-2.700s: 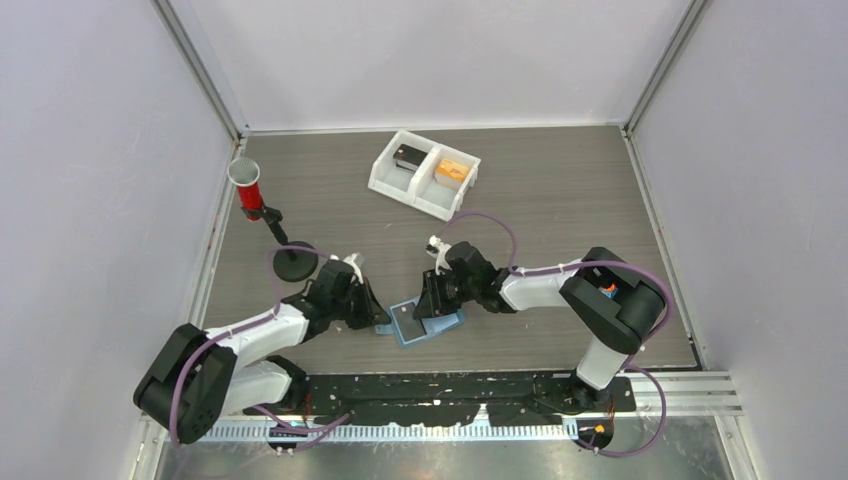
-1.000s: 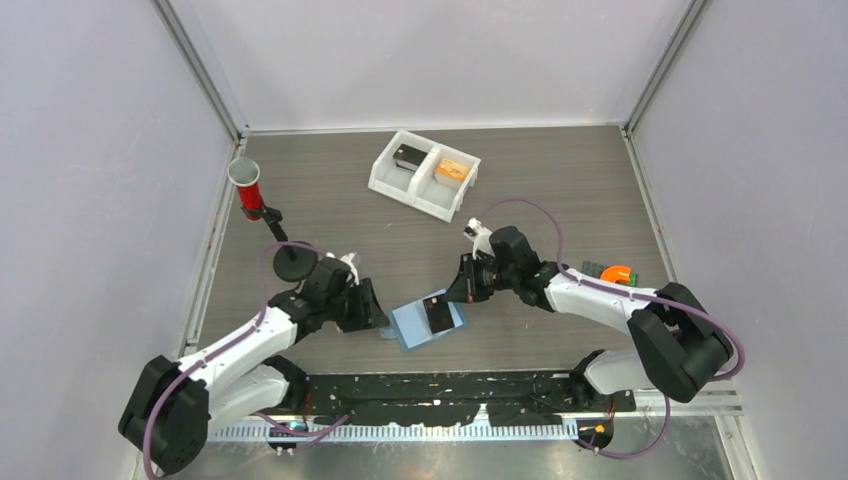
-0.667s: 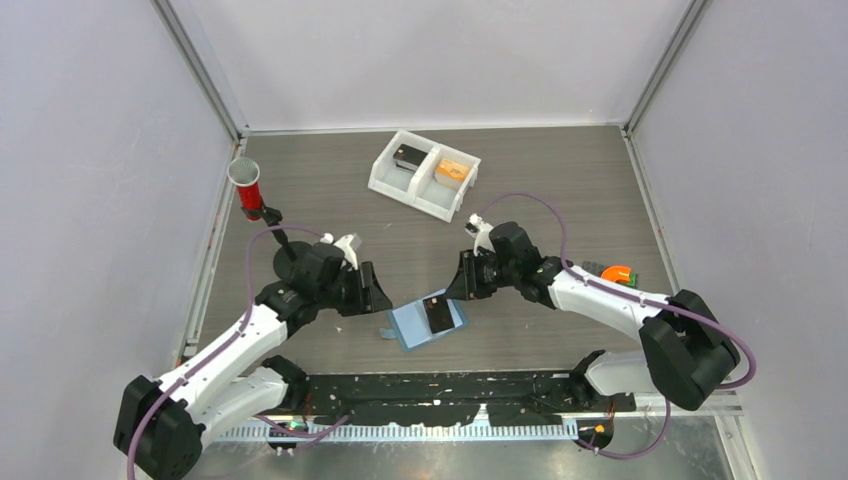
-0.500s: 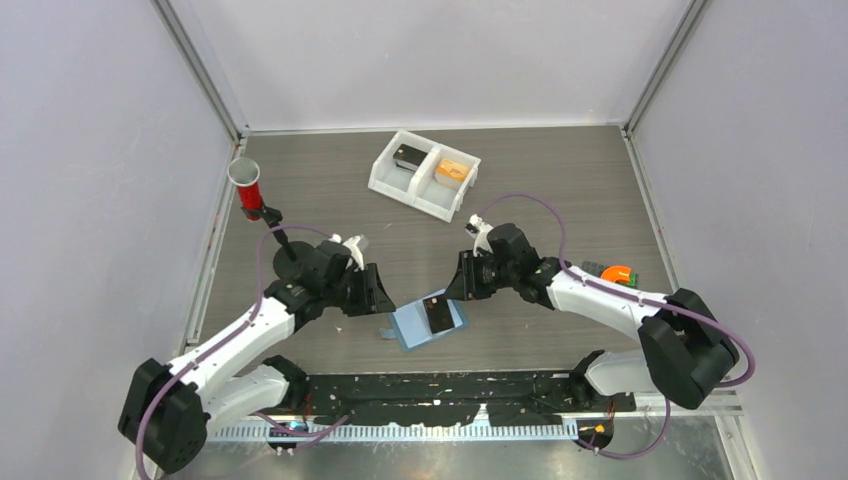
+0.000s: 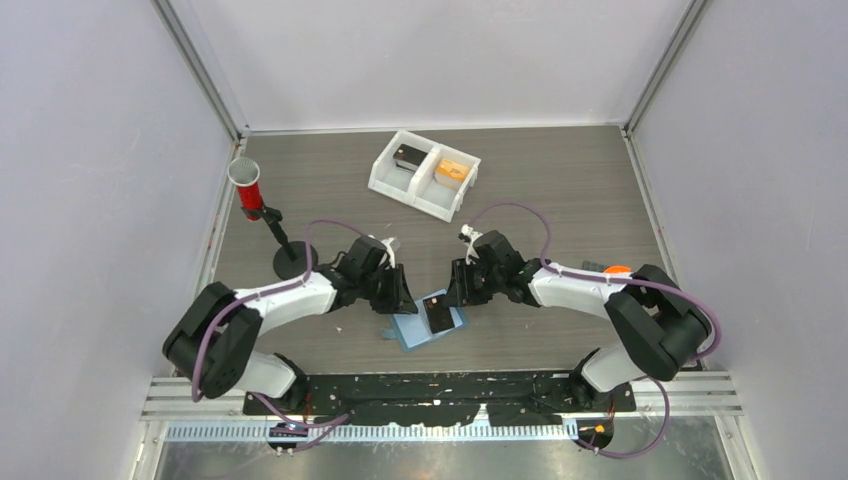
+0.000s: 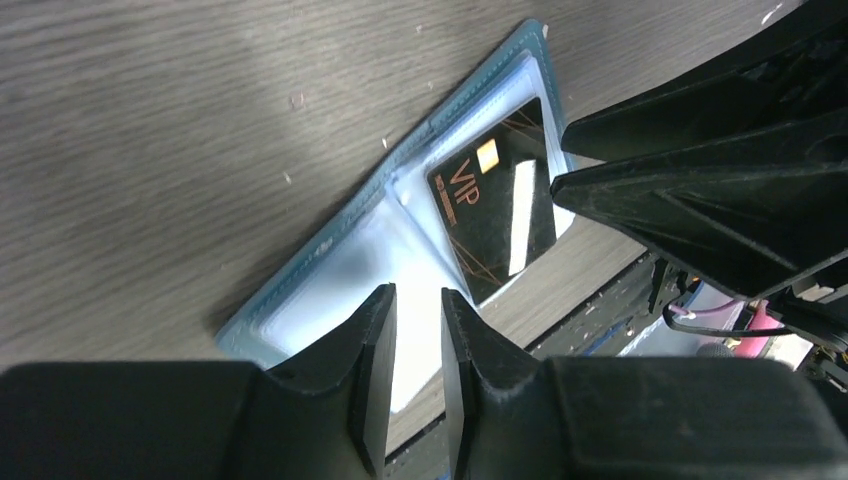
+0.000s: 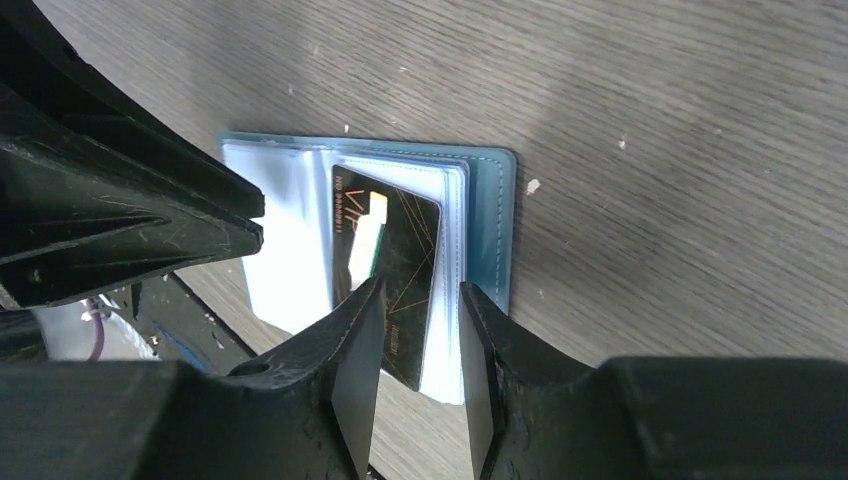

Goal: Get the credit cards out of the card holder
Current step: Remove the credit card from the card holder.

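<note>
Open flat on the grey wood-grain table (image 5: 560,200), near the front edge, the light-blue card holder (image 5: 408,330) lies between the two robot arms. Its long axis runs slantwise across the top view, with the left end nearer the arm bases and the right end angled away.

One black credit card (image 7: 395,260) with gold "VIP" lettering sits on the right half. Its long axis crosses the holder's and points roughly away from the near edge. Whether its end is tucked into a sleeve cannot be told.

The left gripper (image 6: 415,300) hangs over the pale left half, its fingers drawn to a narrow slit with nothing between them. The right gripper (image 7: 420,295) hovers over the far end of the card. Its fingers stand somewhat wider apart, and the card is seen through the gap. Whether they touch it cannot be told.

A second ago the left gripper stood off the holder's left edge; it has since swung in over the holder. The right gripper has edged a little closer. Holder and card lie where they did then.

At the back of the table stands a white two-compartment tray (image 5: 388,180).
</note>
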`<act>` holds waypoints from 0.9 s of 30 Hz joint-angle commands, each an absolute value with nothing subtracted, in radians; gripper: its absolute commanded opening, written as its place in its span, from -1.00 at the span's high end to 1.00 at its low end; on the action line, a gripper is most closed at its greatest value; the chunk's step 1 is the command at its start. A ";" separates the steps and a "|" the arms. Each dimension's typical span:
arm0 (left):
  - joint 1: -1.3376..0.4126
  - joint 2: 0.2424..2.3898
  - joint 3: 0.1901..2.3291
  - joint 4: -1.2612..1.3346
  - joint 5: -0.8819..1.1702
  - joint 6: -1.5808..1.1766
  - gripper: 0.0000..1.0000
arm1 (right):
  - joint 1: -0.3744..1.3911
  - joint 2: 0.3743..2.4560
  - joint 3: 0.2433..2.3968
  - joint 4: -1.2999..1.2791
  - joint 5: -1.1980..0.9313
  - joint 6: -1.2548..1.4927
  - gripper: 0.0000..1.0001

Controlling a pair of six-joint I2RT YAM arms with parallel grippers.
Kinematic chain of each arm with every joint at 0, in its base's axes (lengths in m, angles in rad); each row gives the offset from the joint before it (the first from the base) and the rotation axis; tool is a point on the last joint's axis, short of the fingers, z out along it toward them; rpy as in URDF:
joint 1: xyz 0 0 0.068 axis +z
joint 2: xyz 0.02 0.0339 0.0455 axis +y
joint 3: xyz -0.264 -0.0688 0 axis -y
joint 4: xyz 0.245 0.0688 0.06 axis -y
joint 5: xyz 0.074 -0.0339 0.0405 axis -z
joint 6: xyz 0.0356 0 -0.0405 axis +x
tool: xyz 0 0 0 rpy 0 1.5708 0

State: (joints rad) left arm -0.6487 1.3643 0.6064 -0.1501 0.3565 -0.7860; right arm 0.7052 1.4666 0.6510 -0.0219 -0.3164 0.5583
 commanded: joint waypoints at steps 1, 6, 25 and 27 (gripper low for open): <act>-0.656 1.449 0.646 -0.006 0.386 -0.816 0.53 | 0.710 1.503 0.668 0.044 -0.314 0.547 0.21; -0.657 1.530 0.624 0.081 0.395 -0.841 0.69 | 0.710 1.531 0.655 0.070 -0.327 0.548 0.28; -0.662 1.565 0.561 0.170 0.410 -0.895 0.84 | 0.710 1.528 0.641 0.108 -0.388 0.536 0.34; -0.661 1.538 0.551 0.158 0.402 -0.902 0.81 | 0.709 1.523 0.640 0.102 -0.384 0.534 0.36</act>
State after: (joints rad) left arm -0.6529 1.5696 0.5808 0.1555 0.4202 -0.8917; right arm 0.7048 1.5307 0.6430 0.0635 -0.3626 0.5507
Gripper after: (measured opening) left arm 0.080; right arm 0.328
